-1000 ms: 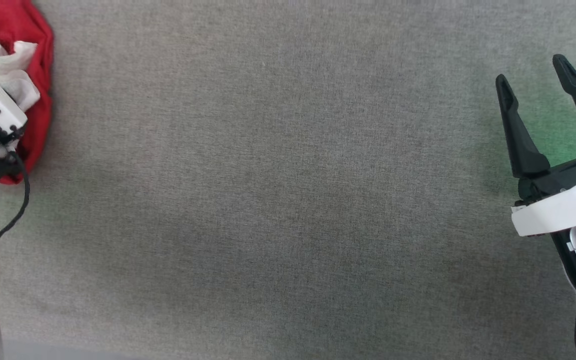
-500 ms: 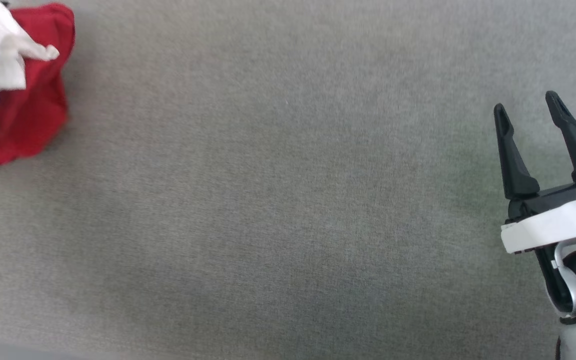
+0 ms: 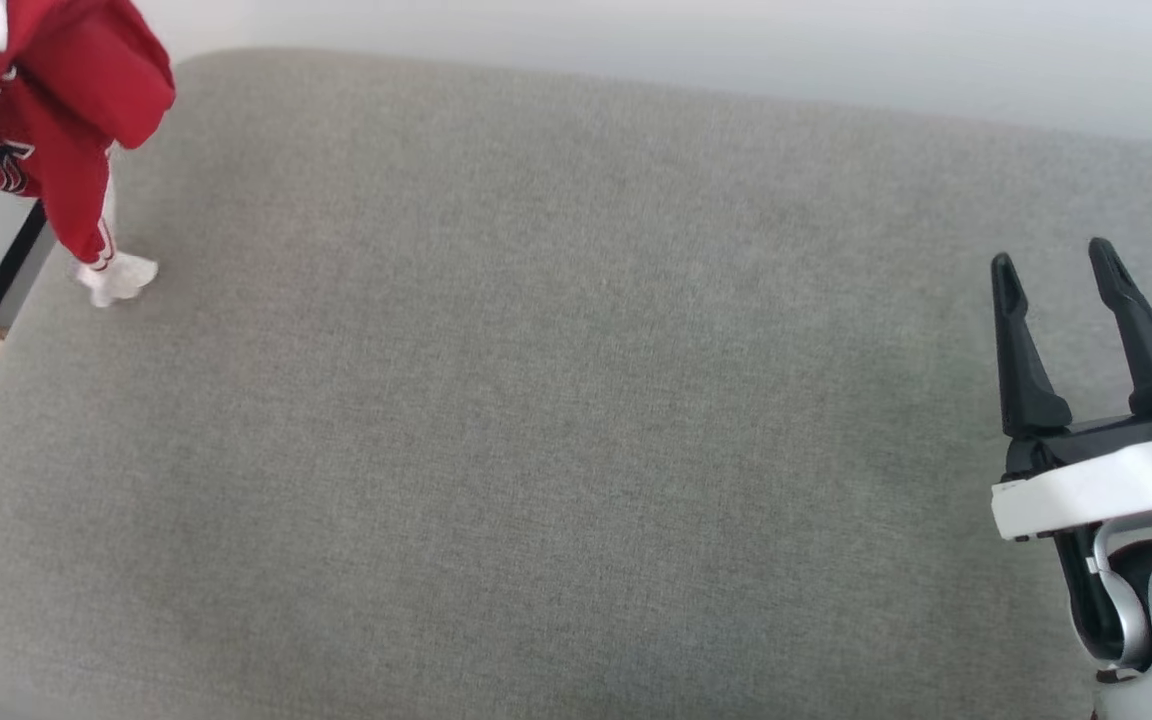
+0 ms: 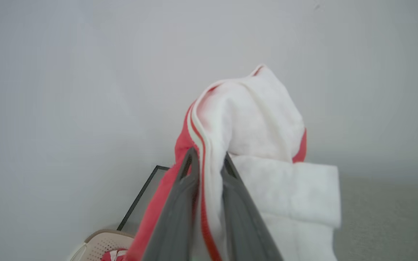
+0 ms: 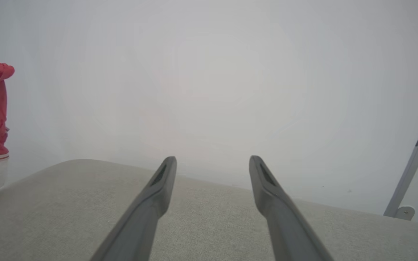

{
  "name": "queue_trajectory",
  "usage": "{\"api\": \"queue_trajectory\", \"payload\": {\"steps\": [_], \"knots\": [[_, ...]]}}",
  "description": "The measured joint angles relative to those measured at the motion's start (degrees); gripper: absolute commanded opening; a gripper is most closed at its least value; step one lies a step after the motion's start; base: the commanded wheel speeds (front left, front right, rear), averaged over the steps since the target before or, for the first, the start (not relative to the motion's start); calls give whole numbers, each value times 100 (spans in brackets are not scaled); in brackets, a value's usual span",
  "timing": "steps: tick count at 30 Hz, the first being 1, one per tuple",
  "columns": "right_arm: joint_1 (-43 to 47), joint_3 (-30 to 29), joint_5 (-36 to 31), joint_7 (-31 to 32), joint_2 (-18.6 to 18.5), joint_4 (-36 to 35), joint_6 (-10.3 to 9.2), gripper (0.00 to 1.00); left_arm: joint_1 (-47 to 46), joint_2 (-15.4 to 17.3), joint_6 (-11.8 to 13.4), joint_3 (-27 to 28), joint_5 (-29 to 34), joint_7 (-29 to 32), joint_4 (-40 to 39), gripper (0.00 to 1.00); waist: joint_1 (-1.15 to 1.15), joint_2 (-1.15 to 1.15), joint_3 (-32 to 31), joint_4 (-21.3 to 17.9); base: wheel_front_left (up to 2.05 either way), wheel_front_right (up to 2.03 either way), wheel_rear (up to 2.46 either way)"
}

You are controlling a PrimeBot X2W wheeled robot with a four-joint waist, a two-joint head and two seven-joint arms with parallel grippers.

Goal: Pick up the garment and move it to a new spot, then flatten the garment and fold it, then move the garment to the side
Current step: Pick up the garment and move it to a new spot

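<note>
Dangling the garment (image 3: 66,100) at upper left of the frame from the left tool (image 4: 209,156), clenched on its striped trim, letting it hang free for carrying over the grey cushion (image 3: 576,400), parking the right tool (image 3: 1053,255) spread, empty, lower right.

Red garment (image 3: 66,150) hanging upper left, white sleeve tip touching grey cushion (image 3: 556,400), right gripper (image 3: 1053,255) spread wide, lower right

Shows a red garment (image 3: 66,130) with white sleeves, red-and-white striped trim and dark white-outlined lettering, a plain grey-beige woven worktop (image 3: 536,400), a black-fingered, white-banded right gripper (image 3: 1052,254), a pale grey wall (image 3: 636,40) and a beige perforated basket (image 4: 100,241).
</note>
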Motion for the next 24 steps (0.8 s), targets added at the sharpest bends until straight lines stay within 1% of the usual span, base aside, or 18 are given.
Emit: {"api": "queue_trajectory", "payload": {"steps": [6, 10, 17, 21, 24], "knots": [[144, -292, -1, -94, 137, -7, 0, 100, 333, 180, 0, -190, -193, 591, -1162, 0, 0, 0, -295, -130, 0, 0, 0], [278, -530, -8, -136, 192, -33, 0, 100, 641, 272, 31, -245, -321, 1071, -2152, 0, 0, 0, -419, -319, 0, 0, 0], [398, -906, -11, -194, 253, -65, 0, 100, 1288, 403, 400, -336, -450, 1952, -4043, 0, 0, 0, -538, -790, 0, 0, 0], [433, -1083, -22, -212, 286, -88, -1, 100, 1599, 371, 630, -452, -515, 2376, -4974, 0, 0, 0, -552, -1122, 0, 0, 0], [453, -1156, -30, -240, 323, -75, -1, 100, 1810, 330, 739, -580, -576, 2615, -5498, 0, 0, 0, -546, -1385, 0, 0, 0]]}}
